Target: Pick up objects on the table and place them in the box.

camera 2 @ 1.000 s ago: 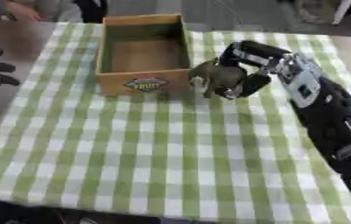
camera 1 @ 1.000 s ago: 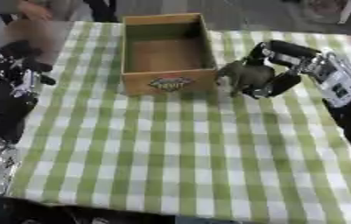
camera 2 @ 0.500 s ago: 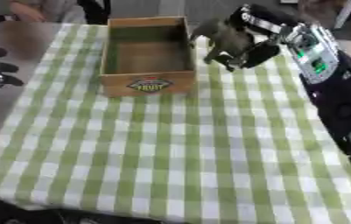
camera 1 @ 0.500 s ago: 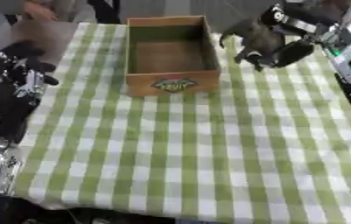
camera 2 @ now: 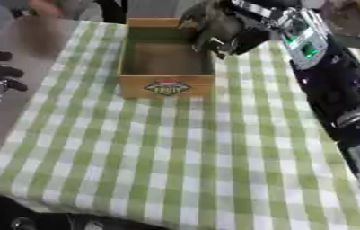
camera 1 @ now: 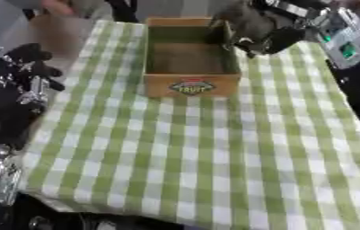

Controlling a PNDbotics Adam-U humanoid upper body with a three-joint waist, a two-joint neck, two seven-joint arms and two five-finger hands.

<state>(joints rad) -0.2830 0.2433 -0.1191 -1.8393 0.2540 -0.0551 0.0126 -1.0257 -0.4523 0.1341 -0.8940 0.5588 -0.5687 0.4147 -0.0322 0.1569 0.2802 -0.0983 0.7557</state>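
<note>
- Where the green checked cloth (camera 1: 214,157) spreads, the cardboard box (camera 1: 189,63) sits at its far end.
- Right hand (camera 2: 242,38) curled around a grey toy animal (camera 2: 206,22), above the box's right wall.
- Toy looks light, rigid; body grip suits.

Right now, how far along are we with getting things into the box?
Done: nothing shows inside the box; its floor looks bare. In hand: the right hand is curled round a grey object, held over the box's right wall. Left: lower and release it. No other loose items show on the checked tablecloth. The left hand idles at the left edge.
</note>
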